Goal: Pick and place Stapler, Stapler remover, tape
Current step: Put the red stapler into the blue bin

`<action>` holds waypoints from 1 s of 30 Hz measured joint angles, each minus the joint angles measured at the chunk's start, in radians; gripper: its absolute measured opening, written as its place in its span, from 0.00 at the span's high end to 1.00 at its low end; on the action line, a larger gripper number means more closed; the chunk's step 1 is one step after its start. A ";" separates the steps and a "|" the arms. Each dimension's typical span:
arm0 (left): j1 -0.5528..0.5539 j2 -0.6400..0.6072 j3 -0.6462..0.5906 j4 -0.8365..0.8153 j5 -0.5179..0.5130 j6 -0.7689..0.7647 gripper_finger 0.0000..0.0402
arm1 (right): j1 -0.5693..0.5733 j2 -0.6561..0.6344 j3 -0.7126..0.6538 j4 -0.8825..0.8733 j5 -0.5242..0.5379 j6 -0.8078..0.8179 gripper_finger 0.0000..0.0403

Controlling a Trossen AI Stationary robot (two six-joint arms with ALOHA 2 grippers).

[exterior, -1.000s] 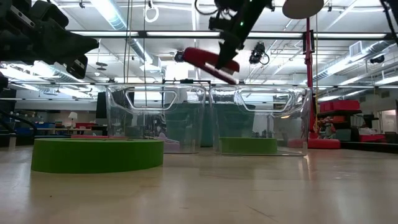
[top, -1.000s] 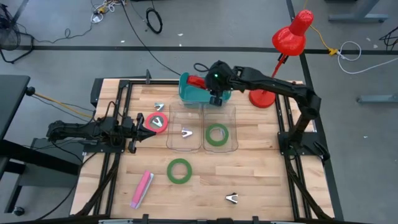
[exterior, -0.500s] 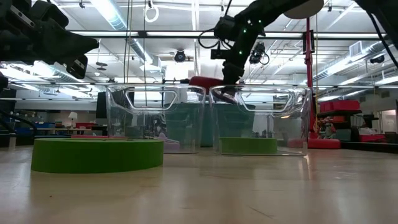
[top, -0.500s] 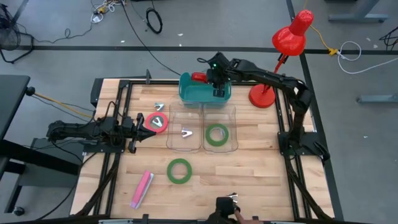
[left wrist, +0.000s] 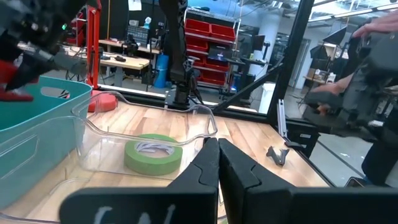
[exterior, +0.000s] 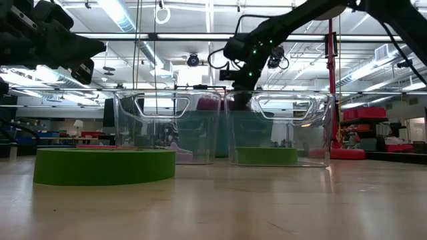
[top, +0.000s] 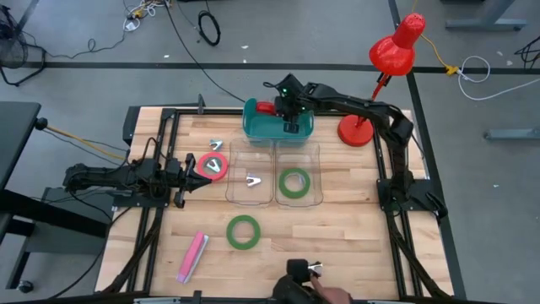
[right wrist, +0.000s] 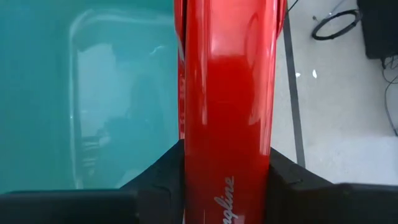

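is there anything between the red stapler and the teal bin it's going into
Nothing visible. The right tool holds the red stapler directly over the teal bin, whose open inside shows bare beneath it.

Hidden and cut off
The red stapler point(right wrist: 227, 106) ran past the frame's edges; a person's hand point(top: 308, 287) was cropped at the table's edge.

Right gripper point(top: 283, 108): at 12 o'clock, clamped on stapler point(right wrist: 227, 106). Left gripper point(top: 187, 175): at 9 o'clock, closed
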 joint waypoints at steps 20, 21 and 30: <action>0.000 0.000 0.000 0.000 0.000 0.000 0.99 | -0.009 0.083 -0.001 0.041 0.057 0.015 0.60; 0.000 0.000 0.000 0.000 0.000 0.000 0.99 | -0.008 0.083 -0.001 0.047 0.066 0.022 0.57; 0.000 0.000 0.000 -0.001 0.000 0.000 0.99 | -0.009 0.083 0.000 0.047 0.076 0.058 0.42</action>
